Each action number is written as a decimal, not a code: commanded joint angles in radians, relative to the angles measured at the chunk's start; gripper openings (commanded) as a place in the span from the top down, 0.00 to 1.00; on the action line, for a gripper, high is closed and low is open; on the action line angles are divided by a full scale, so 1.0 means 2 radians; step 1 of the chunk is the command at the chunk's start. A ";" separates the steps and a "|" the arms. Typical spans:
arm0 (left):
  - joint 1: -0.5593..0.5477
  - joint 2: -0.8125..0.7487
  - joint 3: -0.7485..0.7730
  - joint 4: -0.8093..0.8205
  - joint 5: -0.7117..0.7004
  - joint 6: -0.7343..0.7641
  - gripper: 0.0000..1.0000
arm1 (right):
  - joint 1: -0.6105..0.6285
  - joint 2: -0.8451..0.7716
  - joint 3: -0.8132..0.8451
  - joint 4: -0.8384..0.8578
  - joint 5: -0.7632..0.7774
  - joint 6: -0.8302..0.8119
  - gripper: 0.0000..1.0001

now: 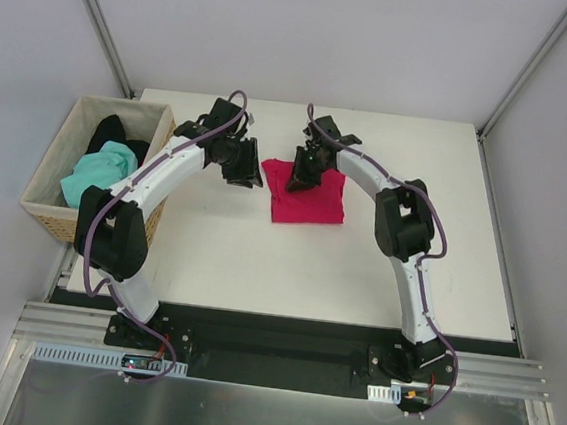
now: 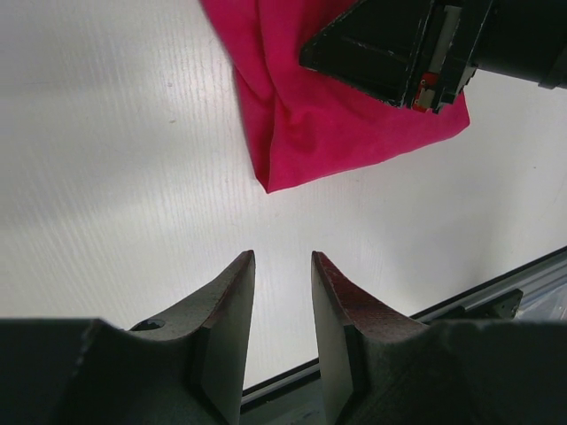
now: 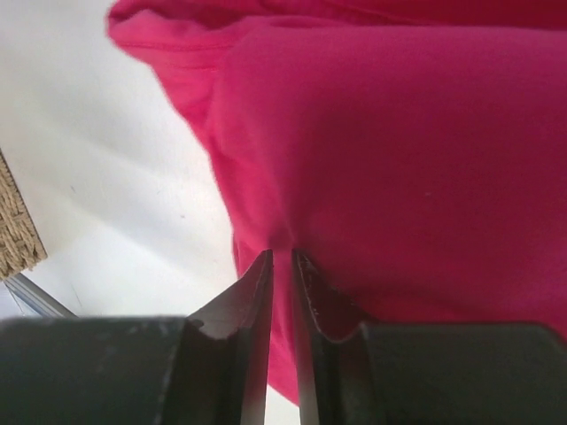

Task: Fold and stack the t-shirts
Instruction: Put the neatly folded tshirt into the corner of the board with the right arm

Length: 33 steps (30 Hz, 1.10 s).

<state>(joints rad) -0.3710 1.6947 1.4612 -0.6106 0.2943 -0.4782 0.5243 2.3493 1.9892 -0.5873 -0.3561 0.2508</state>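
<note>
Wicker basket [image 1: 47,218] holds mint t-shirt [image 1: 96,174] and black t-shirt [image 1: 110,134].

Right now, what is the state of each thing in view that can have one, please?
crimson t-shirt: folded, lying on the table, one fold pinched.
mint-green t-shirt: crumpled, in the basket.
black t-shirt: bunched, unfolded, in the basket behind the mint-green one.
basket: upright, holding two shirts.
left pincer: open, empty, over bare table beside the crimson t-shirt.
right pincer: shut on the crimson t-shirt.
</note>
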 commanded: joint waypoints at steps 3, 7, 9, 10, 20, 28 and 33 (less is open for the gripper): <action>0.009 -0.022 0.000 -0.007 0.005 0.011 0.69 | -0.021 -0.023 -0.036 0.042 -0.002 0.056 0.83; 0.012 -0.024 0.007 -0.011 0.006 0.013 0.69 | -0.030 -0.024 -0.053 0.064 -0.001 0.076 0.84; 0.014 -0.026 0.013 -0.016 0.007 0.014 0.69 | -0.034 -0.026 -0.060 0.068 0.003 0.083 0.85; 0.014 -0.026 0.016 -0.016 0.009 0.014 0.68 | -0.037 -0.028 -0.063 0.072 0.010 0.088 0.85; 0.019 -0.011 0.032 -0.024 0.018 0.017 0.69 | -0.066 -0.056 -0.106 0.083 0.050 0.108 0.87; 0.019 0.001 0.047 -0.025 0.025 0.016 0.69 | -0.080 -0.090 -0.150 0.082 0.097 0.115 0.87; 0.019 0.002 0.048 -0.024 0.028 0.012 0.69 | -0.086 -0.108 -0.172 0.070 0.121 0.118 0.89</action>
<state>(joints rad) -0.3447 1.6962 1.5192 -0.6407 0.3325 -0.4603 0.3645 2.2055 1.6817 -0.4065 -0.2043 0.4732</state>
